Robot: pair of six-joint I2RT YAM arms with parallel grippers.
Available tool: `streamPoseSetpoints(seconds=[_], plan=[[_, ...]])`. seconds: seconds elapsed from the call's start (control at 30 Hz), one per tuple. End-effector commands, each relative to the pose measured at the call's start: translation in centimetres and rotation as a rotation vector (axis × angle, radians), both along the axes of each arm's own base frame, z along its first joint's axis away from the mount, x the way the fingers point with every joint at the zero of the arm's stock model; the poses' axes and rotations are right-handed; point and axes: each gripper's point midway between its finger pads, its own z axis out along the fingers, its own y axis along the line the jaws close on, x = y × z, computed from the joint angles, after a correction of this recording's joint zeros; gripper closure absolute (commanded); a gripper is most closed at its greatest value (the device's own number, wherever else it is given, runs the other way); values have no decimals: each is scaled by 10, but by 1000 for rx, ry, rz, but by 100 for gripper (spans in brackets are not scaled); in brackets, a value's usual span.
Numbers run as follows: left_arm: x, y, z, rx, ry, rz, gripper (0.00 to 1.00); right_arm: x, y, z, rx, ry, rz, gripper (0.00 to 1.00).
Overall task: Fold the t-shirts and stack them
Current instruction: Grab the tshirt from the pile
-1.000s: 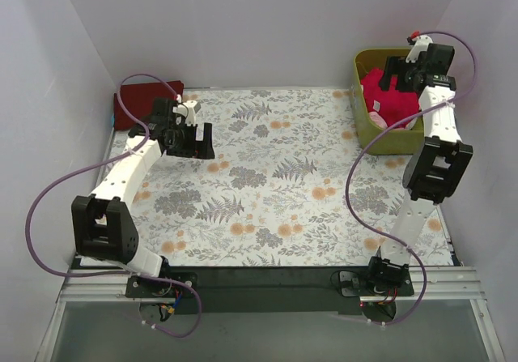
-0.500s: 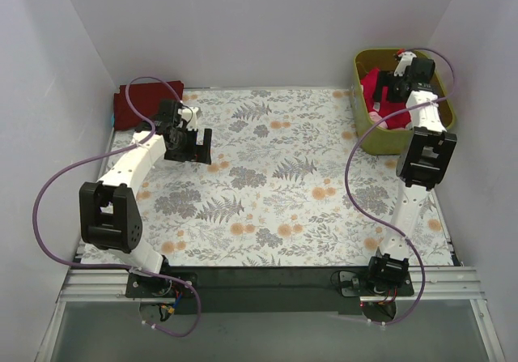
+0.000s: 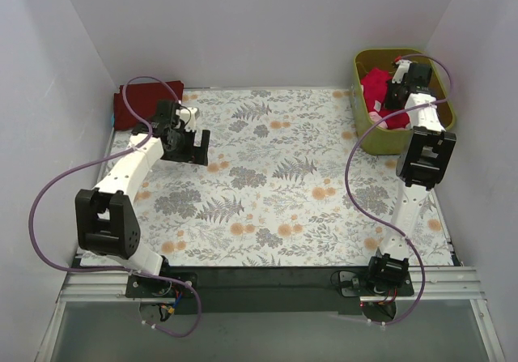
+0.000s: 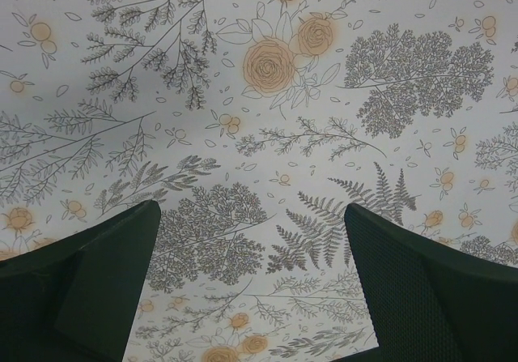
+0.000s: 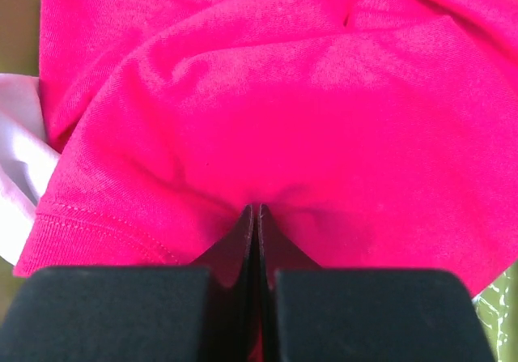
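While my left gripper (image 4: 251,240) hung open and empty over the floral table cloth (image 3: 275,184), my right gripper (image 5: 257,216) was down inside the olive tub (image 3: 380,139), its jaws pressed shut on a fold of the crimson shirt (image 5: 283,95). That shirt lay bunched on top of the pile in the tub, with a pale pink shirt (image 5: 16,159) showing at its edge. One dark maroon shirt (image 3: 146,99) lay flat at the far left corner of the table. I took it for the start of the stack, though I could not tell how neatly it was folded. By my reckoning the job was early: one piece put by, the crimson one only pinched and not yet lifted out, the paler ones yet to come.
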Motion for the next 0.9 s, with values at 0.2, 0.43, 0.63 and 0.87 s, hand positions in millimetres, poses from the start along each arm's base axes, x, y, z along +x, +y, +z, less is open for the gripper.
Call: streamPoseSetpoints(seconds=[0.2, 0.43, 0.63, 0.87], plan=[[-6, 3, 35, 1, -95, -15, 2, -1, -7, 148, 25, -263, 25, 99], [-3, -9, 38, -49, -77, -50, 2, -24, 2, 211, 56, -375, 40, 99], [5, -8, 41, -47, -98, -19, 2, -31, 13, 253, 69, -459, 81, 99], [14, -15, 41, -87, -65, 9, 2, -62, 36, 373, 109, -719, 137, 99]])
